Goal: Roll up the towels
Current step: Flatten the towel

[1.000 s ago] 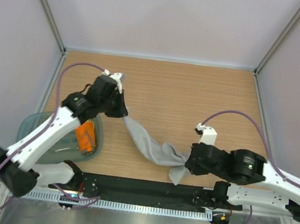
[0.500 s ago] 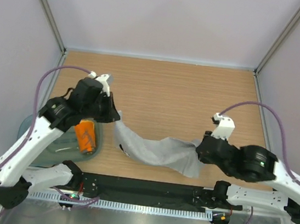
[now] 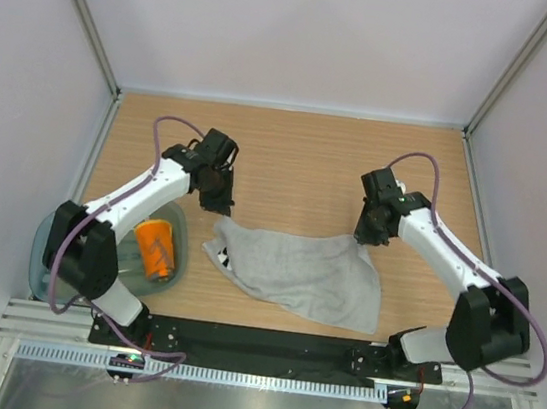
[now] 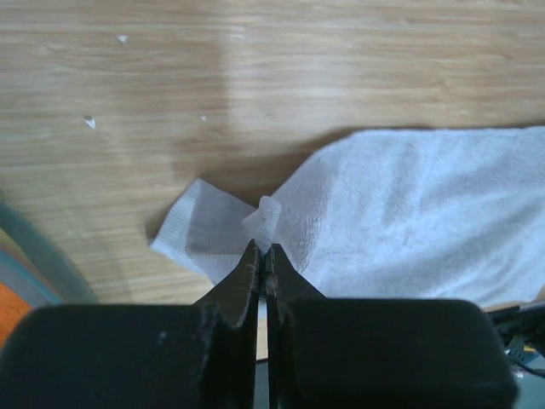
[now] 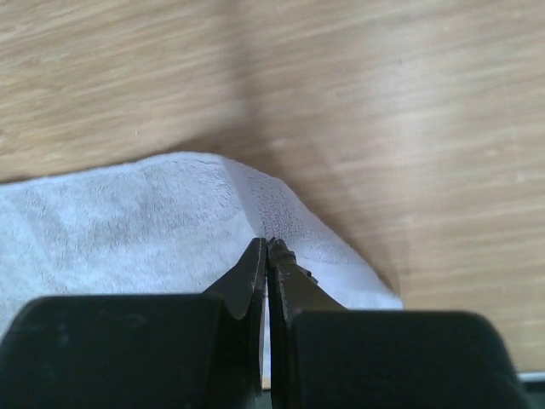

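Note:
The light grey towel lies spread across the near middle of the wooden table. My left gripper is shut on the grey towel's far left corner, pinching a small fold. My right gripper is shut on its far right corner. The towel's far edge runs between the two grippers. The small orange towel lies rolled inside the teal tub at the left.
The teal tub's rim shows at the lower left of the left wrist view. Metal corner posts and pale walls enclose the table. A black rail runs along the near edge.
My right arm has swung away from the near edge, pulling the bunched grey towel apart. It now lies spread flat instead of hanging as a twisted strip.

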Controlling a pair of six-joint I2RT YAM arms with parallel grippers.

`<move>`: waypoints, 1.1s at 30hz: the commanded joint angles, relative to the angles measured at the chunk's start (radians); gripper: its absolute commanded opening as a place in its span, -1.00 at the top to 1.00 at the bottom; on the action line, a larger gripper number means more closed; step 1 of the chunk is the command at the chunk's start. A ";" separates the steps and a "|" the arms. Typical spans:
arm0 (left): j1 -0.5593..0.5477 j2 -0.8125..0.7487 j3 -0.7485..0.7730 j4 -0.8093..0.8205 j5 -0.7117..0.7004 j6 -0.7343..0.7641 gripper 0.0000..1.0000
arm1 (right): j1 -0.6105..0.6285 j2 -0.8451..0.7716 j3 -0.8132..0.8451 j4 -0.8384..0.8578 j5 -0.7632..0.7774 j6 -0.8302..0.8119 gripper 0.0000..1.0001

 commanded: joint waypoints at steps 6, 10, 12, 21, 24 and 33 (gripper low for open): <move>0.119 0.199 0.195 0.074 0.019 0.056 1.00 | -0.139 0.290 0.211 0.144 0.000 -0.111 0.98; 0.159 0.314 0.327 0.052 0.017 0.064 0.99 | -0.202 0.426 0.350 0.138 0.006 -0.120 0.97; 0.173 0.380 0.414 0.034 0.013 0.064 0.99 | -0.217 0.505 0.455 0.132 0.015 -0.134 0.98; 0.242 0.700 0.801 -0.121 0.034 0.098 -0.33 | -0.237 0.802 0.913 -0.021 0.117 -0.182 -0.65; 0.242 0.608 0.723 -0.068 -0.004 0.091 -0.75 | -0.237 0.756 0.910 -0.037 0.200 -0.188 -0.73; 0.241 0.320 0.384 0.007 0.083 -0.028 -0.64 | -0.237 0.415 0.513 0.063 0.208 -0.156 -0.74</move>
